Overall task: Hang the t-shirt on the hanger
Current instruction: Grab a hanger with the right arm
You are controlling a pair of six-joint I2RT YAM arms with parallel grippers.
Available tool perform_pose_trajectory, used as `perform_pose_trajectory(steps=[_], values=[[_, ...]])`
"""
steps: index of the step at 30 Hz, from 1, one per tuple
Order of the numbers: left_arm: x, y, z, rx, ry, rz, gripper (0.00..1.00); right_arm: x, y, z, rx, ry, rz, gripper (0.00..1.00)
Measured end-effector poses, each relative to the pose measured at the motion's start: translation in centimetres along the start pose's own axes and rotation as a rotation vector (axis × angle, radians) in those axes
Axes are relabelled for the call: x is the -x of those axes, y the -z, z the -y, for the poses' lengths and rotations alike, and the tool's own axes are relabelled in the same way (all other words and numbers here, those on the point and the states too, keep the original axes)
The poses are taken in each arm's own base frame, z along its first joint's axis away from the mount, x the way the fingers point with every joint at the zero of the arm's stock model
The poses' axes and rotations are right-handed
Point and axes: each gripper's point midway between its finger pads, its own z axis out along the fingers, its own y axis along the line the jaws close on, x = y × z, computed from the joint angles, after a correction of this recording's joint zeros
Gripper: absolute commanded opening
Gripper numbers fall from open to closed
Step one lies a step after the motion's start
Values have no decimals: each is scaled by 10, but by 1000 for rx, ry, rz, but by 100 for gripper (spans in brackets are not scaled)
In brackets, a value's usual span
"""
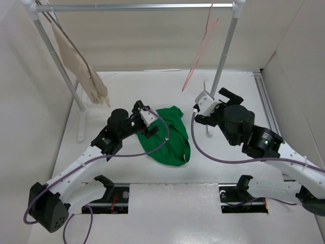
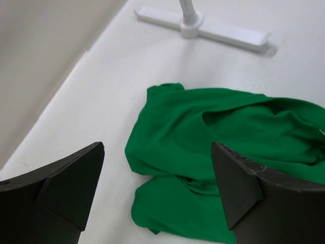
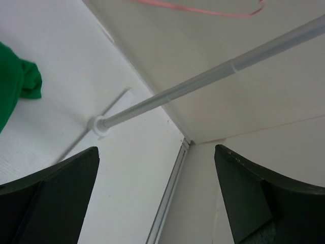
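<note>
The green t-shirt (image 1: 171,136) lies crumpled on the white table, between the two arms. My left gripper (image 1: 150,120) hovers at its left edge, open. In the left wrist view the t-shirt (image 2: 223,147) fills the space ahead, and its near folds lie below and between the spread fingers of the left gripper (image 2: 157,148), which hold nothing. The pink hanger (image 1: 204,43) hangs from the right end of the rail. My right gripper (image 1: 216,107) is open and empty beside the rail's right post, below the hanger. The right wrist view shows the right gripper (image 3: 156,149), the hanger (image 3: 203,9) at the top and a bit of t-shirt (image 3: 15,84).
A clothes rail (image 1: 137,7) spans the back, with sloping posts (image 1: 223,56) and white feet (image 2: 203,28). A beige garment (image 1: 84,71) on a dark hanger hangs at its left end. Walls close in the table on three sides; a metal track (image 1: 266,101) runs along the right.
</note>
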Motion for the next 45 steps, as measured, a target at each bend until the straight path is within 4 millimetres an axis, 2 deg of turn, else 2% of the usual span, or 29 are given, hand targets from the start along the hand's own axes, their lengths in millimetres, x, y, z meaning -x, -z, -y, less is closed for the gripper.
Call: perform_pose_trajectory(steps=[4, 7, 8, 10, 13, 15, 18, 20, 23, 25, 30, 32, 36, 42, 45], values=[[20, 17, 3, 13, -20, 100, 83, 25, 23, 33, -33, -79, 124, 98], [26, 21, 4, 15, -14, 120, 83, 50, 46, 64, -53, -144, 283, 88], [25, 21, 4, 14, -7, 116, 83, 62, 56, 80, -65, -170, 331, 82], [20, 21, 6, 12, 9, 100, 83, 90, 70, 117, -117, -260, 411, 83], [16, 21, 5, 19, 22, 84, 83, 128, 77, 159, -176, -466, 481, 86], [14, 21, 5, 26, 32, 77, 83, 145, 71, 168, -198, -585, 509, 85], [12, 21, 4, 39, 45, 68, 83, 154, 45, 154, -208, -701, 461, 83], [12, 20, 5, 49, 51, 64, 83, 159, 22, 145, -222, -749, 425, 86], [11, 20, 7, 60, 54, 56, 83, 159, -21, 125, -221, -771, 357, 86], [7, 21, 8, 67, 57, 48, 83, 152, -47, 114, -213, -785, 312, 85], [0, 25, 8, 85, 62, 31, 84, 124, -94, 112, -241, -841, 221, 84], [0, 25, 7, 90, 62, 31, 84, 113, -104, 111, -255, -856, 188, 83], [0, 26, 6, 98, 61, 31, 85, 104, -117, 113, -241, -885, 181, 78], [1, 27, 4, 108, 61, 32, 85, 77, -138, 124, -258, -905, 147, 63], [0, 28, 4, 112, 61, 31, 85, 68, -146, 120, -243, -905, 133, 66]])
